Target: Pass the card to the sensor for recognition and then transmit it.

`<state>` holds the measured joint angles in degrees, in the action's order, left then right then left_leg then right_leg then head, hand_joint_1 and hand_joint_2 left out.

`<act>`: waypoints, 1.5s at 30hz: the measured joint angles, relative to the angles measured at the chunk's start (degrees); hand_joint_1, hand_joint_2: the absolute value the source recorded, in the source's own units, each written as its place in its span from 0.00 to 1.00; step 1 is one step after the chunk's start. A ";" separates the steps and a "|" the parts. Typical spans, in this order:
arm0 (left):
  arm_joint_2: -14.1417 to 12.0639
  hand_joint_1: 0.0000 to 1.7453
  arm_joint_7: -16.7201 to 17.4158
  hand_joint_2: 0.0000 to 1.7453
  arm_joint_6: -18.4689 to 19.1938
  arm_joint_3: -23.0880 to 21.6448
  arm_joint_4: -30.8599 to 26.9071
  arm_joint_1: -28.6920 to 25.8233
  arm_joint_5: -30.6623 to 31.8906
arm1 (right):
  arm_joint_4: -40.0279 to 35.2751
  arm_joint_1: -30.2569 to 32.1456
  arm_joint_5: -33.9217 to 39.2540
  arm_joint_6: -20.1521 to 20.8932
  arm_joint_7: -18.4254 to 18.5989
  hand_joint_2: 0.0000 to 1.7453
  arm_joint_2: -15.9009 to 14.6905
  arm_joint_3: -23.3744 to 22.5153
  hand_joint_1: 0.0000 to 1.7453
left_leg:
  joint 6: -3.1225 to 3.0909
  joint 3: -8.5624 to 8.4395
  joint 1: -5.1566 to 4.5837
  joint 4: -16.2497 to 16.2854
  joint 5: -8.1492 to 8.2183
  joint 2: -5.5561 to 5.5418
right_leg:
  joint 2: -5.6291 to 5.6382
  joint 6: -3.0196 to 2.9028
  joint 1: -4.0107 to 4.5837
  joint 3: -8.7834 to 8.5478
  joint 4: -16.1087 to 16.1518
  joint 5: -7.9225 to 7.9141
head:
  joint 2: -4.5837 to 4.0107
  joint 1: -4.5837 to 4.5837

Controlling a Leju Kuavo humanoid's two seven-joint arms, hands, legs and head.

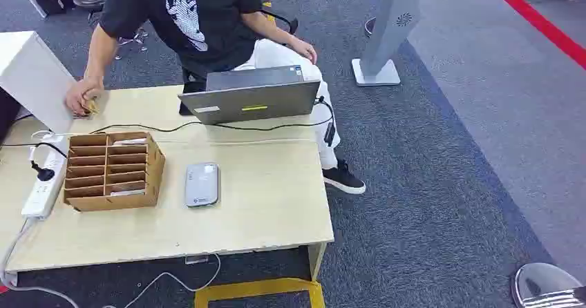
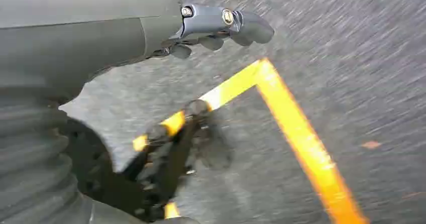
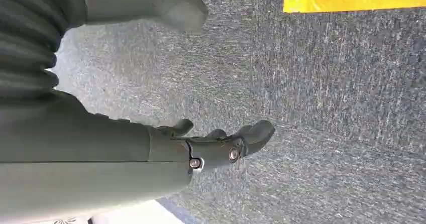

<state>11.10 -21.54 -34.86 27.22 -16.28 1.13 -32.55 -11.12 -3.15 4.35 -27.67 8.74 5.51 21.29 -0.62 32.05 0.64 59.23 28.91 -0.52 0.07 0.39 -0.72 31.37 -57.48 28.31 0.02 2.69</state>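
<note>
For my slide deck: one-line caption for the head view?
Person's hand at the table behind a cardboard organizer, grey sensor and laptop.

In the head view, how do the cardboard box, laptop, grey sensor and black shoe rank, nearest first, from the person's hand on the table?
From the person's hand:
1. Cardboard box, just beside it.
2. Laptop, along the table's far edge.
3. Grey sensor, mid-table.
4. Black shoe, on the carpet.

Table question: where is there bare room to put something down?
The table is bare from the grey card reader to the near and right edges. It is crowded at the left: cardboard rack, power strip, cables. The laptop fills the back.
</note>
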 joint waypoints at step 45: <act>8.90 0.00 -18.09 1.00 -4.76 2.03 -75.30 -19.67 17.00 | 0.81 -0.43 -0.35 -2.01 -1.79 1.00 0.66 0.81 0.00 | 0.00 -0.03 0.05 0.00 0.00 0.03 | 0.01 0.00 0.02 -0.02 0.00 0.00 | 0.00 0.04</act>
<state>20.00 -39.63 -39.63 29.25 -91.59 -18.53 -15.54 -10.32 -3.58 4.00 -29.68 6.95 6.16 22.10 -0.61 32.03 0.70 59.23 28.91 -0.49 0.09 0.39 -0.70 31.34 -57.48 28.31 0.02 2.73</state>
